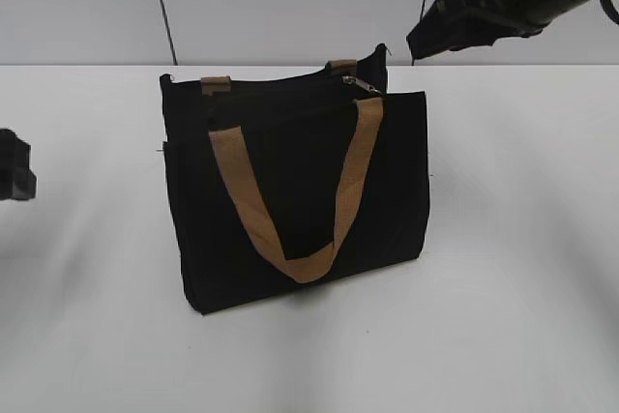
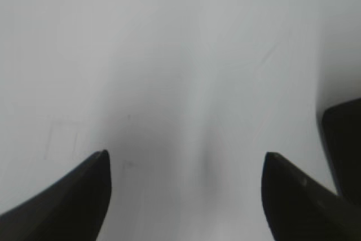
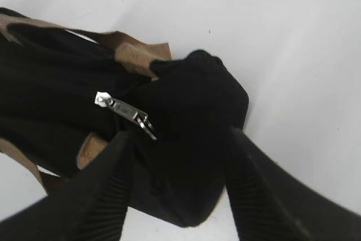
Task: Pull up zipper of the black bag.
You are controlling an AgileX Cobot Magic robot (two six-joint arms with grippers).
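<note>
Zipper [image 3: 125, 112] sits just ahead of your right claw [image 3: 177, 167], whose ribbed dark fingers [image 3: 104, 187] are spread apart above it, gripping nothing. You see a small silver metal pull with a ring, lying on a thin black zip line at one end of the black bag [image 1: 300, 191]. That bag is boxy, matte fabric, standing upright on the white surface [image 1: 503, 316], with tan webbing handles [image 1: 290, 191]. Your left claw [image 2: 186, 196] hangs open over bare surface, well apart from the bag.
</note>
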